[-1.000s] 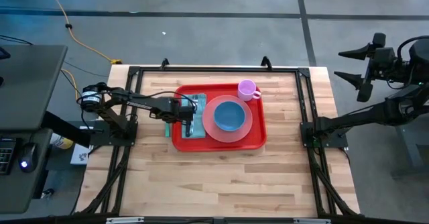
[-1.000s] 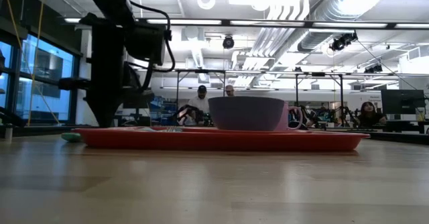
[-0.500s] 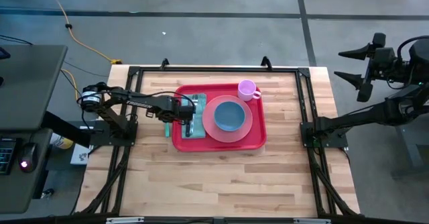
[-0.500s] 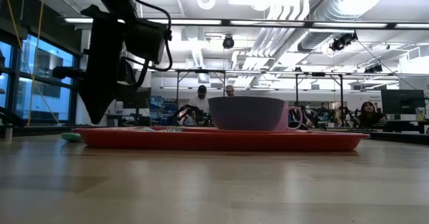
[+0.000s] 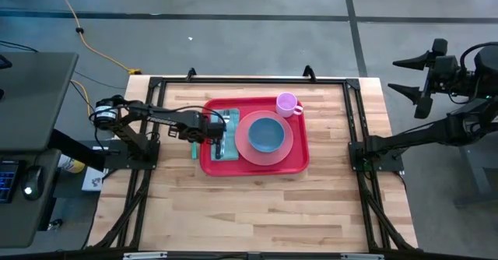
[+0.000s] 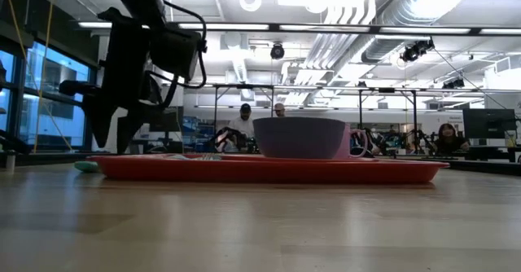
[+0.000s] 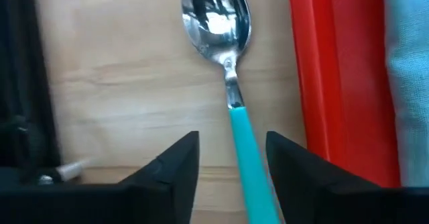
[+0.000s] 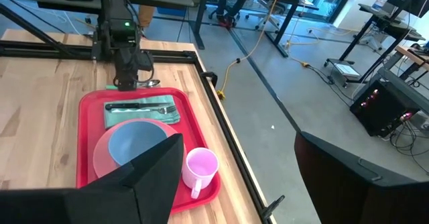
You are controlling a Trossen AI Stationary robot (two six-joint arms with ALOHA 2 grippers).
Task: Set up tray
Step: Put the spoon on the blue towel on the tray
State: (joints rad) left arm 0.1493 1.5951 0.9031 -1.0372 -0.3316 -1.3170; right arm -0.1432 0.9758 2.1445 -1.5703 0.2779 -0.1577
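One open left end effector [image 7: 228,160] straddles the spoon [image 7: 224,70] beside the tray [image 7: 328,83].

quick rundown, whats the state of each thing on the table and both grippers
Large red rectangular plastic tray: flat on the table, loaded.
Round pink plate: on the tray.
Blue bowl: upright on the plate.
Pink mug: upright on the tray.
Teal napkin: flat on the tray, fork on it.
Teal-handled metal spoon: on the table beside the tray.
Left gripper: open, straddling the spoon handle.
Right gripper: open, off the table.
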